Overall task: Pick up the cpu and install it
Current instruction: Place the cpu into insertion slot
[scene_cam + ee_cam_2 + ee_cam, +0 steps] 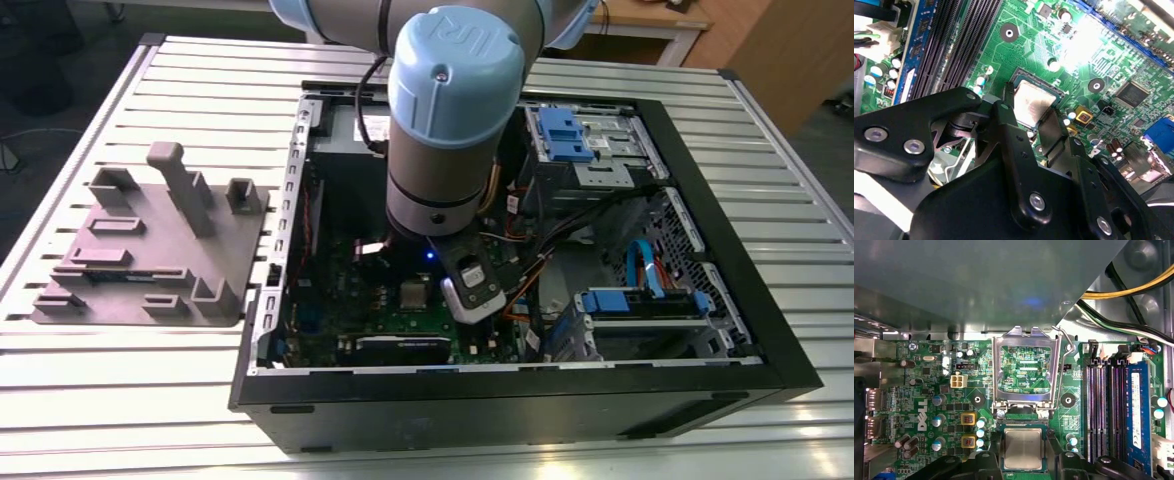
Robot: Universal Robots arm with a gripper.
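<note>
Second wrist view shows the cpu [1032, 100] flat in the socket [1040, 84] by my gripper [1029, 105], at 3 o'clock from the grey tray [134, 265] in the exterior view. I cannot tell if my jaws pinch it. It looks light, stiff, easily hurt: hold its side edges.

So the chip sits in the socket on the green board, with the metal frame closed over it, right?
Not closed: the first wrist view shows the metal frame flipped open beside the chip, which sits bare in the socket on the green board.
</note>
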